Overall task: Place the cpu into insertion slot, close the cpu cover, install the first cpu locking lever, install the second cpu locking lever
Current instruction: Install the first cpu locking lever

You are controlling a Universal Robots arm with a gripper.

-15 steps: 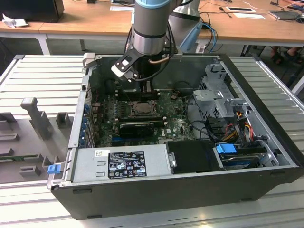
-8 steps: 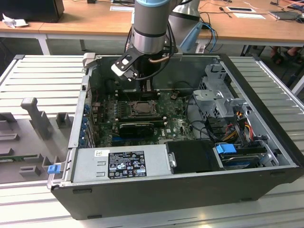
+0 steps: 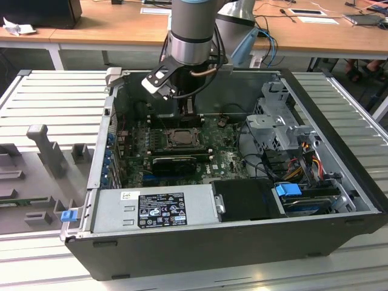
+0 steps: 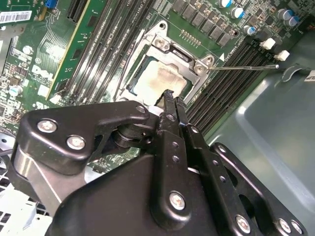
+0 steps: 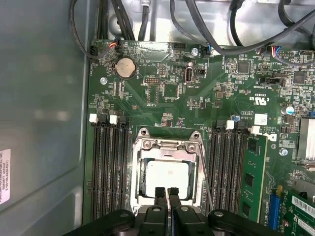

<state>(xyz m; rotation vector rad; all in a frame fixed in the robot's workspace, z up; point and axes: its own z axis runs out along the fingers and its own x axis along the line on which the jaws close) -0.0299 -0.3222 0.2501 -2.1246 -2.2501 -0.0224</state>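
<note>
Overhead, the arm [image 3: 193, 36] hung down into the open computer case [image 3: 212, 248], which stood on the ribbed metal table [image 3: 54, 97]. The case held a green motherboard [image 3: 224, 160], a grey power supply [image 3: 115, 209] along its near wall, a metal drive cage [image 3: 279, 124] toward the exterior view's right, and bundled cables [image 3: 300, 163]. A white-and-black printed label [image 3: 160, 209] sat on the power supply, its print too small to make out. On the board, the insertion slot [image 3: 180, 138] held the cpu [image 5: 167, 174], whose pale face showed through the cut-out of the cpu cover [image 5: 167, 146], which lay flat over it. The gripper [image 5: 166, 192] hovered just above the cpu's edge, its jaws slightly apart. In the second wrist view, a thin wire lever [image 4: 246, 67] stuck out sideways from a corner of the socket. Black memory slots [image 5: 106, 167] flanked the socket, one holding a green memory card [image 5: 256, 177].
</note>
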